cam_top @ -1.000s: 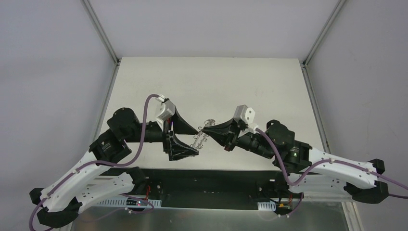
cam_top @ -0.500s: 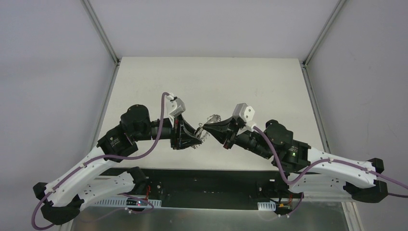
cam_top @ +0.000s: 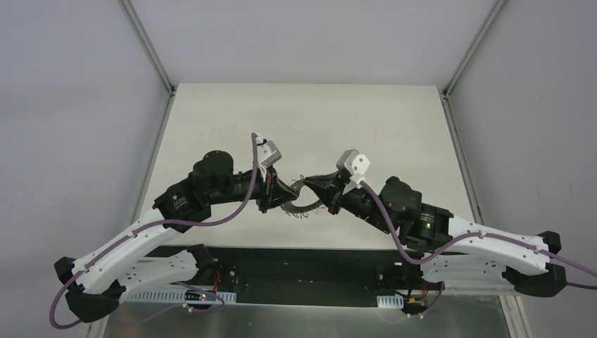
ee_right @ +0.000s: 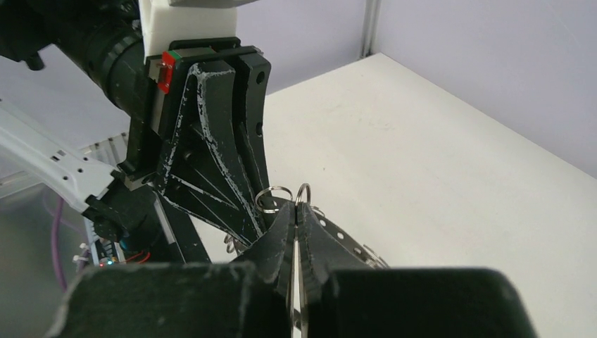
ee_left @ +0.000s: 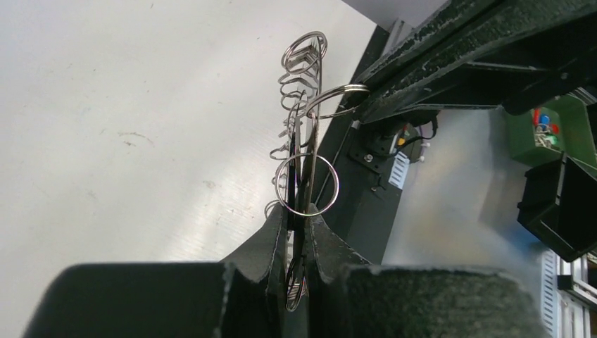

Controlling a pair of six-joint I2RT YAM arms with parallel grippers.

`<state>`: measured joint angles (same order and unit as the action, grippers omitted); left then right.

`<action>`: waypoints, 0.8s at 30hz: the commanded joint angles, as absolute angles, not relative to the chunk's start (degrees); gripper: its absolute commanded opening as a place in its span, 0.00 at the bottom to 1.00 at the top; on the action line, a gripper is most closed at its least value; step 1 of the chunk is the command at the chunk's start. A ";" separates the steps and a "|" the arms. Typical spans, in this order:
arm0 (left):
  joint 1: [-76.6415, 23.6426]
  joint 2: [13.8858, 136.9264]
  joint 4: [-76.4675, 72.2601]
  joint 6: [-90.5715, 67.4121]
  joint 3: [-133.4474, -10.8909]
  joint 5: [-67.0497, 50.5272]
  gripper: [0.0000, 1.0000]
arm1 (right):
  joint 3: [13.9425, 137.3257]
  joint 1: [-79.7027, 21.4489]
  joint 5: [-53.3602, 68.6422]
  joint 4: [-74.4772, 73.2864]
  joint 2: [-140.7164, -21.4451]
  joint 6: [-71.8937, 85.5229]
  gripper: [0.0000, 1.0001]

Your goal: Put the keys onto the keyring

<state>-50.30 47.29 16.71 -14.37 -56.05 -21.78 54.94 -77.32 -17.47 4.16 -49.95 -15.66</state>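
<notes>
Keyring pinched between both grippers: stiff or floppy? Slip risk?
Probably floppy: the keyring sags in a curve between the left gripper and right gripper. Likely light: thin wire loops. Might slip, smooth metal pinched edge-on.

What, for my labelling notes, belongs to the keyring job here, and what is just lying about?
Job: keyring, pinched by left gripper and right gripper; no key can be made out.
Not the job: table, green bin, black box.
</notes>
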 commanded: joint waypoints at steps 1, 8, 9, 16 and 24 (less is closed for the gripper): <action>-49.93 49.45 19.86 -13.15 -56.45 -10.54 0.00 | 55.10 -77.65 -21.22 8.81 -47.89 -14.12 0.00; -49.94 55.28 21.84 -13.91 -57.27 4.06 0.00 | 54.59 -77.56 -30.13 3.74 -48.13 -12.52 0.50; -49.97 56.21 21.95 -14.15 -57.07 6.66 0.00 | 54.46 -77.46 -31.85 2.75 -48.12 -11.99 0.57; -49.96 64.87 23.06 -15.31 -56.92 24.75 0.00 | 51.74 -74.68 -46.16 -6.16 -49.94 -5.80 0.69; -49.95 80.44 23.73 -15.10 -61.55 35.76 0.00 | 44.62 -72.82 -47.34 -9.98 -47.22 2.98 0.71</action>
